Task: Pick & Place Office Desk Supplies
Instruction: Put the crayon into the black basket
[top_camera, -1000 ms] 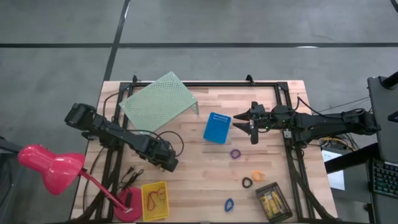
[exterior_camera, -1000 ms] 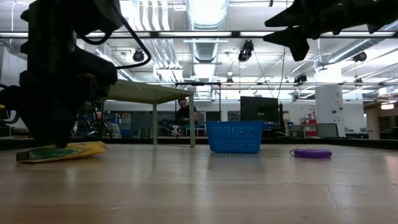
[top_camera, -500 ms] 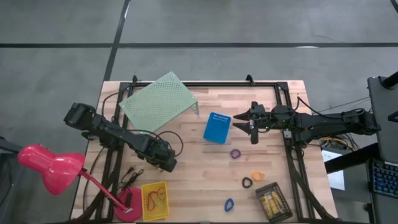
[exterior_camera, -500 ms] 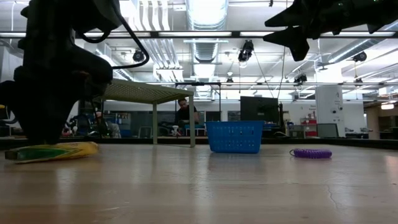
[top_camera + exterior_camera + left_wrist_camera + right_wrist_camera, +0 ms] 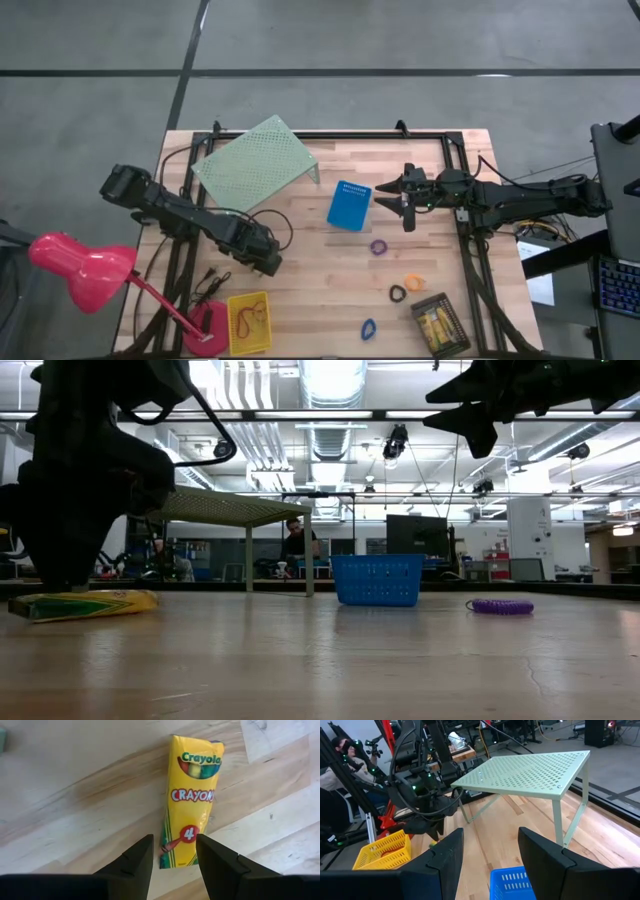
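Note:
A yellow crayon box [image 5: 191, 800], one of the office desk supplies, lies flat on the wood toward the table's left. My left gripper [image 5: 174, 854] points down over it, part open around one end. The high view shows only that gripper [image 5: 264, 264], which hides the box. In the low view the box [image 5: 100, 603] lies under it. My right gripper [image 5: 402, 203] hangs open and level, high above the table beside the blue bin [image 5: 349, 204]. Purple [image 5: 378, 246], orange [image 5: 413, 282], black [image 5: 397, 294] and blue [image 5: 368, 329] rings lie on the table. My left gripper straddles the crayon box at the end nearest the wrist camera [image 5: 177, 859], one finger on each long side. The fingers come from above, pointing down, and lie across the box. The box rests flat on the table, stretching away from the fingers.
A pale green perforated riser [image 5: 255, 163] stands at the far left. A yellow bin [image 5: 249, 322] with rubber bands and a pink lamp [image 5: 80, 268] stand at the near left. A black bin [image 5: 440, 324] holds yellow pieces at the near right.
My left gripper has edged a little toward the table's left edge. The crayon box has slid along the table with it, staying flat.

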Motion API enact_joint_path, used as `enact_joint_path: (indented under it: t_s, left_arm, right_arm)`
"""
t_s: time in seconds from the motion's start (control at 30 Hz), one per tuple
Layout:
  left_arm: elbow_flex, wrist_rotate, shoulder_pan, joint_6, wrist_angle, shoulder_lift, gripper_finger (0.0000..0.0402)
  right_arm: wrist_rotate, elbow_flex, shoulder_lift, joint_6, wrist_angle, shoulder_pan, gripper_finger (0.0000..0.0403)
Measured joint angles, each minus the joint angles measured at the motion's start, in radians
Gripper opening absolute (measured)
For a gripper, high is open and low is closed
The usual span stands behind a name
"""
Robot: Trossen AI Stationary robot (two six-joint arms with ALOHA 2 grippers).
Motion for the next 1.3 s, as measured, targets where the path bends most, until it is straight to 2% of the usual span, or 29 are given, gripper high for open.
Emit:
enact_joint_path:
  t_s: [1.3]
  left_arm:
    - [-0.021,-0.013,-0.002,0.008,0.081,0.047,0.0151]
  right_arm:
    - [0.0,0.0,0.0,0.0,0.0,0.0,0.0183]
